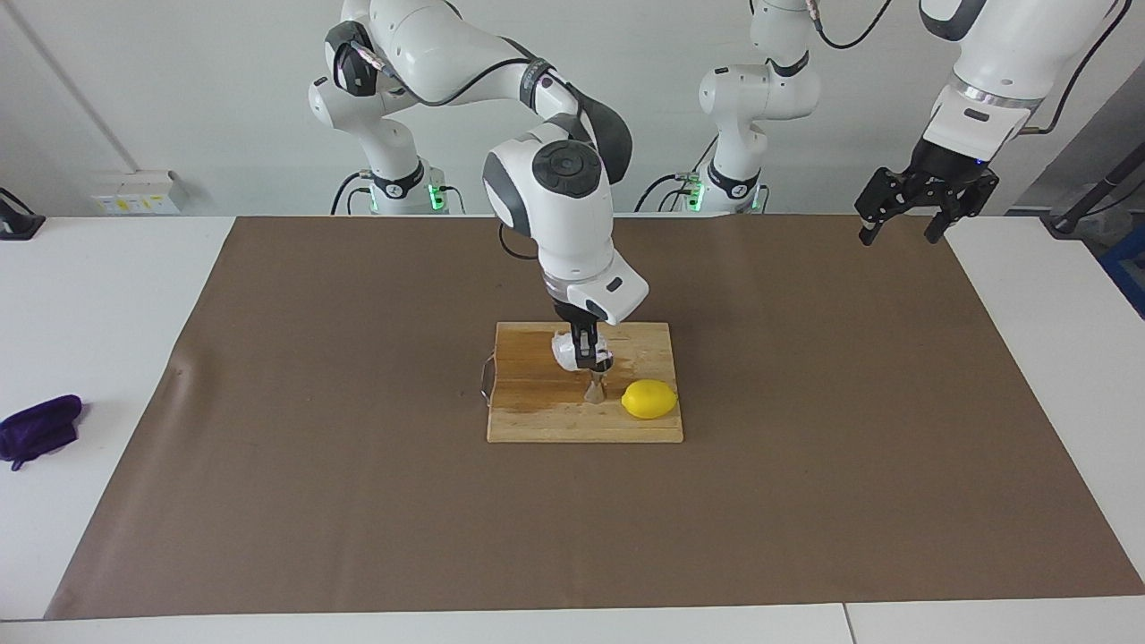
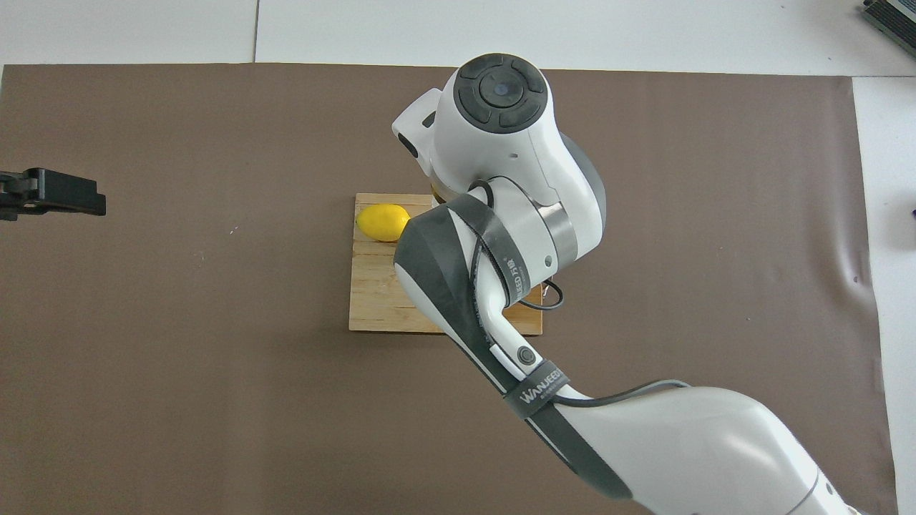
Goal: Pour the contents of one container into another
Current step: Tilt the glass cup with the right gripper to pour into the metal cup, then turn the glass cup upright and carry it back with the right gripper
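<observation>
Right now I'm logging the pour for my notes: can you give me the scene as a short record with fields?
right claw: shut on cup, over the board
cup: tipped at the jigger's mouth
jigger: upright on board
lemon: on board beside jigger, toward the left arm's end
board: wet patches
left claw: open, waiting over the mat's edge

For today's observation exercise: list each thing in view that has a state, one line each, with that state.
Small clear-whitish faceted glass cup: tilted over the jigger, held by right gripper.
Shiny steel hourglass jigger: upright on wooden cutting board.
Yellow lemon: resting on board.
Left gripper: open, waiting.
</observation>
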{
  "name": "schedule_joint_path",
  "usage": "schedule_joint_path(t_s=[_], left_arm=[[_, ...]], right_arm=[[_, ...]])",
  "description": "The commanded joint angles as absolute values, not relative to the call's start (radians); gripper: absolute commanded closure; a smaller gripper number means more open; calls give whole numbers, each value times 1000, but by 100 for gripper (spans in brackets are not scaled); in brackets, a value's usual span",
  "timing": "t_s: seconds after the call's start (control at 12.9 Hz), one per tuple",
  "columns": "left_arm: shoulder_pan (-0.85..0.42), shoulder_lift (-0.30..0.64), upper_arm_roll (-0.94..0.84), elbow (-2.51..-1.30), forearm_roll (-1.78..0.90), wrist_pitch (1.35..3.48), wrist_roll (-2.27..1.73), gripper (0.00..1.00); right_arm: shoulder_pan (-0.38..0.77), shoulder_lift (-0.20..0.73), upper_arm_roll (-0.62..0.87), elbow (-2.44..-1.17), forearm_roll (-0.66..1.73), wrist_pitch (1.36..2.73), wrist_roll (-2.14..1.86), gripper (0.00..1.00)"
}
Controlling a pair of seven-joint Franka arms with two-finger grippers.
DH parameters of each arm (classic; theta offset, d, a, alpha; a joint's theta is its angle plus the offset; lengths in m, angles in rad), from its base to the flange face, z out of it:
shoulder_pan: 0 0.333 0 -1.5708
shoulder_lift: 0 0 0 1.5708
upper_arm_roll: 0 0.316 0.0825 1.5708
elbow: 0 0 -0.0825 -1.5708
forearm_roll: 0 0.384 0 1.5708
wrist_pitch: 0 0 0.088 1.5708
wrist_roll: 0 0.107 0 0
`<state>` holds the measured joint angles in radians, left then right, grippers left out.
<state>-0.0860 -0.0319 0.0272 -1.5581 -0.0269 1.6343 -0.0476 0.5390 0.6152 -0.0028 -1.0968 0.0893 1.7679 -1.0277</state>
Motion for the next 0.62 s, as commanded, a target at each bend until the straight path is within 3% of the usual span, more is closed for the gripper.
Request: schedule_joint_path(t_s=[0.0, 0.23, 0.54], left_arm=[[-86, -55, 29, -1578, -9, 1624, -37, 0], [-86, -55, 28, -1578, -9, 1624, -37, 0], [-86, -57, 29, -1578, -9, 1624, -37, 0]], right_arm=[[523, 621, 14, -1074, 126, 1781, -1019, 100], [480, 559, 14, -1162, 182, 1834, -1017, 100], [318, 326, 14, -1564, 366, 2070, -1157, 100]])
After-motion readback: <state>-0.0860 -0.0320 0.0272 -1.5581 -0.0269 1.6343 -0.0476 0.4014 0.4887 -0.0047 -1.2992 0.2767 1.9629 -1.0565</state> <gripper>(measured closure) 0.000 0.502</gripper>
